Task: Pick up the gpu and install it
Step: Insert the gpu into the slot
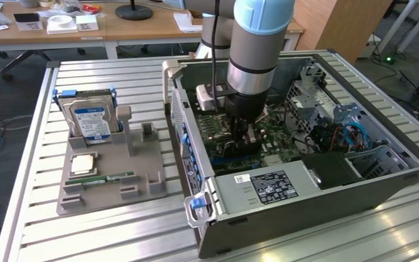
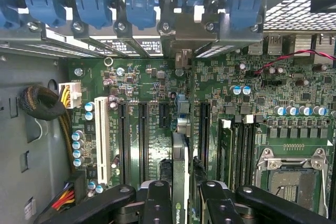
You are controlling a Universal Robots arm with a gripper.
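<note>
The gpu (image 2: 180, 174) is seen edge-on in the wrist view as a thin black card with a green logo near my fingers. My gripper (image 2: 181, 203) is shut on it, one black finger (image 2: 157, 200) on each side. The card stands upright over the green motherboard (image 2: 152, 85), between two long black slots, and points toward the rear bracket opening (image 2: 181, 57). I cannot tell whether it is seated in a slot. In the exterior view my gripper (image 1: 244, 141) reaches down into the open computer case (image 1: 318, 191), low over the motherboard.
On the exterior view's left, a grey holder (image 1: 111, 183) carries a silver hard drive (image 1: 89, 121), a CPU chip (image 1: 83, 162) and a green RAM stick (image 1: 111, 177). Inside the case are blue slot clips (image 2: 142, 11), a white slot (image 2: 102, 140), the CPU socket (image 2: 291, 177) and cable bundles (image 2: 44, 103).
</note>
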